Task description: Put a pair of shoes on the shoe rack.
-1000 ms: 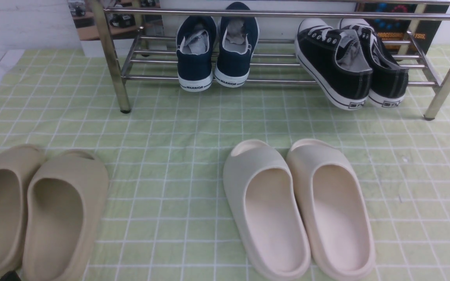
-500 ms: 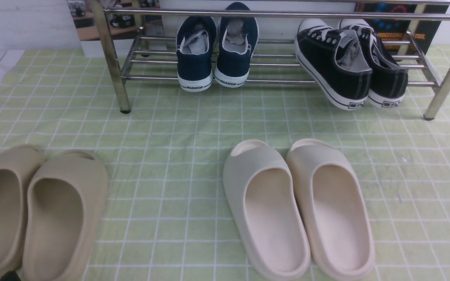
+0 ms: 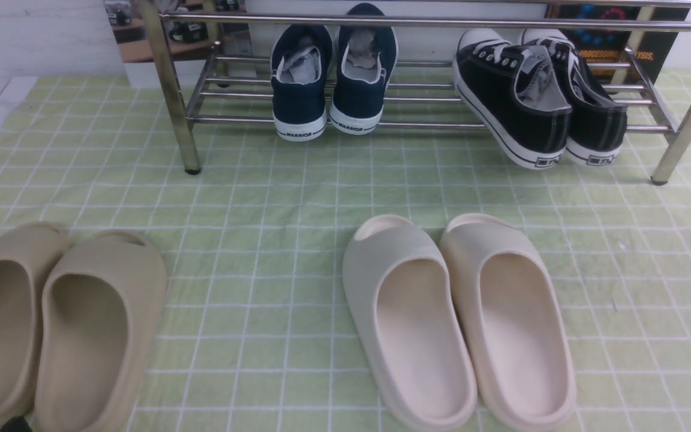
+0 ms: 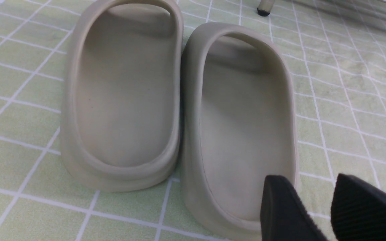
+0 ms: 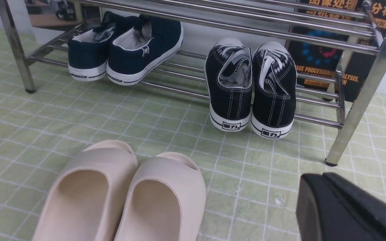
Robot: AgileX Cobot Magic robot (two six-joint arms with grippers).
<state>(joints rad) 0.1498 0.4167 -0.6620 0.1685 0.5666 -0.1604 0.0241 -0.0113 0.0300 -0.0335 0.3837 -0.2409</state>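
The two black canvas sneakers (image 3: pixel 537 102) with white toe caps sit side by side at the right end of the chrome shoe rack's (image 3: pixel 417 23) lower shelf. Their toes point to the back and their heels hang over the front bar. They also show in the right wrist view (image 5: pixel 250 87), under the rack's upper bars (image 5: pixel 233 28). My right gripper (image 5: pixel 323 177) is shut and empty, high over the cloth in front of the rack's right leg. My left gripper (image 4: pixel 308 179) is open and empty, beside the heel of a beige slide (image 4: pixel 243 127).
Navy WARRIOR sneakers (image 3: pixel 330 78) sit on the lower shelf left of the black pair. Cream slides (image 3: pixel 459 318) lie mid-cloth and beige slides (image 3: pixel 45 324) at the near left. A green checked cloth (image 3: pixel 261 198) covers the surface. A dark book (image 5: pixel 327 63) stands behind the rack.
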